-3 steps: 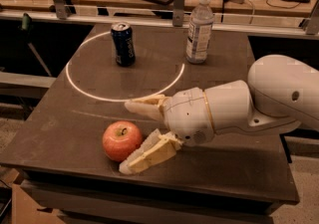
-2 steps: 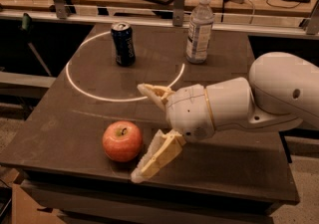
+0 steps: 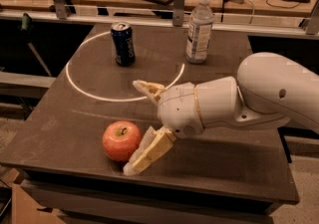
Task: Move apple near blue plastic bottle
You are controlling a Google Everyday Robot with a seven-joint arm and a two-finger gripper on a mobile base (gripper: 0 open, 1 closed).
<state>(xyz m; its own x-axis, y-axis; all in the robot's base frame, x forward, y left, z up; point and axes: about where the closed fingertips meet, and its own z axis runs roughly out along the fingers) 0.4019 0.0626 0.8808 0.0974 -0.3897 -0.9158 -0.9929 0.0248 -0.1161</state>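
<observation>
Camera view: one dark, matte, flat desk (image 3: 224, 168) with one thin white ring (image 3: 75, 81) marked on its far half. One apple (image 3: 121, 141), round, glossy red-orange with a short dark stem, sits near the front edge, a little left of the middle. One blue plastic bottle (image 3: 199, 29), tall, clear, ribbed, with a white cap and pale label, stands upright near the far edge, right of the middle, well apart from the apple. One dark blue soda can (image 3: 123, 44), a shiny cylinder, stands upright toward the far-left, inside the ring. One smooth white arm (image 3: 279, 93) comes in from the right edge. The gripper (image 3: 134, 127) is spread wide and holds nothing. Its two tan fingers (image 3: 149, 151) look rough-padded. The lower one lies just beside the apple's right side; contact unclear.
</observation>
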